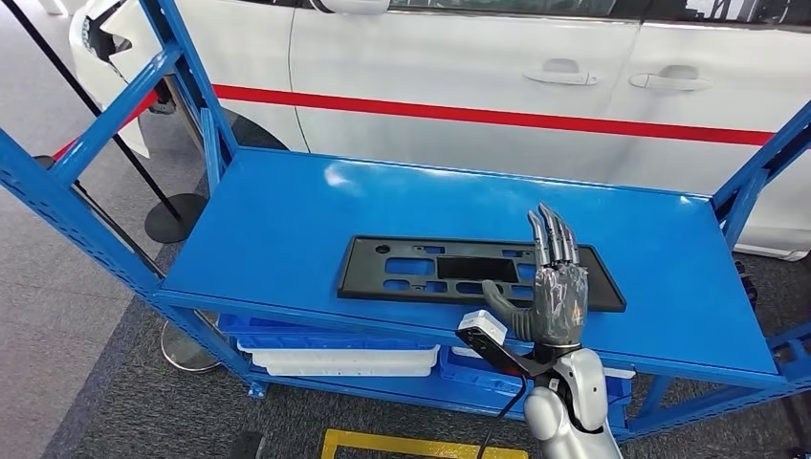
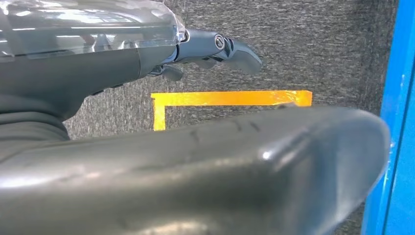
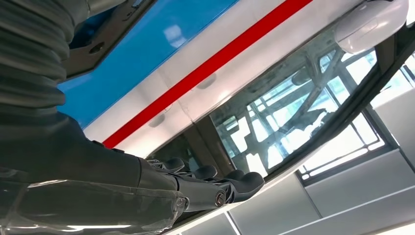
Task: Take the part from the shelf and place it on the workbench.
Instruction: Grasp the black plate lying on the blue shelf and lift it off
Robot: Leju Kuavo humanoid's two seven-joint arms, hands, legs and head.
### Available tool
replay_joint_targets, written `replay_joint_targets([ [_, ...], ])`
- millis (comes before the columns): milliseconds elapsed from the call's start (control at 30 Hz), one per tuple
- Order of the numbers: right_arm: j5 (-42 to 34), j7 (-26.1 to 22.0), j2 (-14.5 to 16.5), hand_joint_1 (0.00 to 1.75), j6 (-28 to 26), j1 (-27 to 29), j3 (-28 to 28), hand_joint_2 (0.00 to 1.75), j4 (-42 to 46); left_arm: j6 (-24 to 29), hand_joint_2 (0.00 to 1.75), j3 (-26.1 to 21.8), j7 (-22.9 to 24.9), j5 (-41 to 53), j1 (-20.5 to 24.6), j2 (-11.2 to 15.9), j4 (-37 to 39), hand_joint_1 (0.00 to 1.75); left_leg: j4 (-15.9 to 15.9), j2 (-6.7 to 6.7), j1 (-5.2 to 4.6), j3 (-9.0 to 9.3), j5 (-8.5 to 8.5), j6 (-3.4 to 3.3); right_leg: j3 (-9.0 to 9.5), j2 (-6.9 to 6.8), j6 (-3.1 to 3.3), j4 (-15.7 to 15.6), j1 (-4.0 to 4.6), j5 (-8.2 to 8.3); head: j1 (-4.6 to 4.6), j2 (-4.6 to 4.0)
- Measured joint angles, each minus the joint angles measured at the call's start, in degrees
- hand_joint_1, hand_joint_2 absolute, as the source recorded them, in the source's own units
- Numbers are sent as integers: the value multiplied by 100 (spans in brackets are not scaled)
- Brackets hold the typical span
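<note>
Blue metal shelf, top deck flat and glossy. One item directly on it: black flat part, a long rectangular panel with several cutouts, lying flat near the front edge, long side parallel to that edge. Lower deck carries blue trays and a white tray. Shelf stands on dark grey carpeted floor with a yellow tape mark.
</note>
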State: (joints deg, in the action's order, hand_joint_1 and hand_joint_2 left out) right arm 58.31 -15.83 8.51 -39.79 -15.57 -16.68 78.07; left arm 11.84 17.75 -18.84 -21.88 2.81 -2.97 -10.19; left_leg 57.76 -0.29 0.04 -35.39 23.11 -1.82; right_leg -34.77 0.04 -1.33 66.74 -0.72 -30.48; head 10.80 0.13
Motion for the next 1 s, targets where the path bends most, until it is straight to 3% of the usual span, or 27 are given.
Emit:
replay_joint_targets([
  [67,80,-5,-2,0,23,5,-18,175,-3,10,0,0,0,0,2,1,0,0,13,-5,-11,-23,-37,45,438,2,70,-671,38,144,-1,0],
  [100,149,0,-3,0,38,8,-34,175,-7,14,0,0,0,1,4,1,0,0,23,-5,-13,-28,-52,73,524,3,105,-828,57,153,-1,0],
  [200,418,56,-9,0,60,27,-128,175,-52,29,0,0,2,2,5,2,0,0,35,-7,-15,-49,-86,174,496,-2,211,-912,55,197,-1,0],
  [267,564,107,-6,0,57,32,-211,175,-128,47,0,0,4,-1,2,3,0,0,291,-6,-5,-171,115,240,472,-18,284,-949,20,263,0,0],
  [367,677,146,-4,0,38,32,-323,175,-363,61,0,0,5,-2,-4,1,0,0,1400,-2,42,-609,725,333,407,-36,320,-949,24,315,0,0],
  [400,704,151,-4,0,32,32,-350,175,-462,64,0,0,4,-2,-8,1,0,0,1646,-2,52,-689,797,353,391,-39,317,-945,27,325,0,0],
  [433,733,152,-4,0,28,30,-371,175,-557,68,0,0,4,-2,-13,1,0,0,1675,-1,58,-662,750,363,383,-41,312,-941,29,331,0,0],
  [467,768,145,-3,0,25,21,-389,175,-649,72,0,0,5,-1,-17,2,0,0,1455,-1,61,-516,600,362,384,-41,308,-937,29,334,0,0],
  [533,847,112,4,0,21,-25,-411,175,-840,78,0,0,6,2,-14,2,0,0,617,-1,53,-22,268,322,392,-41,287,-929,36,328,0,0],
  [600,912,84,18,0,15,-94,-419,175,-1047,84,0,0,6,4,-7,2,0,0,66,-4,23,275,159,249,383,-37,238,-921,46,329,1,0],
  [700,962,67,64,0,10,-199,-421,175,-1327,89,0,0,6,-2,-9,-5,0,0,-48,-1,20,292,174,147,371,-32,144,-915,50,328,1,0],
  [767,982,41,105,0,4,-308,-421,175,-1523,90,0,-1,6,-4,-3,-17,0,0,-112,7,53,310,140,73,265,-23,87,-688,51,175,-3,0],
  [867,1026,7,139,0,-2,-430,-419,175,-1853,90,0,-2,14,-5,9,-22,0,0,-131,9,56,297,122,19,-280,-12,36,389,27,-320,-8,0],
  [900,1037,4,144,0,-2,-446,-418,175,-1962,90,0,-2,20,-6,4,-22,0,0,-123,5,54,292,124,17,-430,-12,23,663,17,-378,-8,0],
  [933,1041,4,151,0,-2,-464,-417,175,-2065,89,0,-2,27,-6,-2,-24,0,0,-114,0,54,290,127,21,-485,-13,15,732,7,-323,-8,0],
  [967,1045,4,162,0,-2,-496,-417,175,-2156,86,0,-2,35,-7,-7,-27,0,0,-100,-5,54,290,132,29,-432,-13,13,577,-3,-162,-7,0],
  [1000,1052,5,180,0,-2,-547,-417,175,-2248,83,0,-2,45,-8,-10,-31,0,0,-82,-9,54,293,142,44,-279,-14,18,220,-13,70,-7,0],
])
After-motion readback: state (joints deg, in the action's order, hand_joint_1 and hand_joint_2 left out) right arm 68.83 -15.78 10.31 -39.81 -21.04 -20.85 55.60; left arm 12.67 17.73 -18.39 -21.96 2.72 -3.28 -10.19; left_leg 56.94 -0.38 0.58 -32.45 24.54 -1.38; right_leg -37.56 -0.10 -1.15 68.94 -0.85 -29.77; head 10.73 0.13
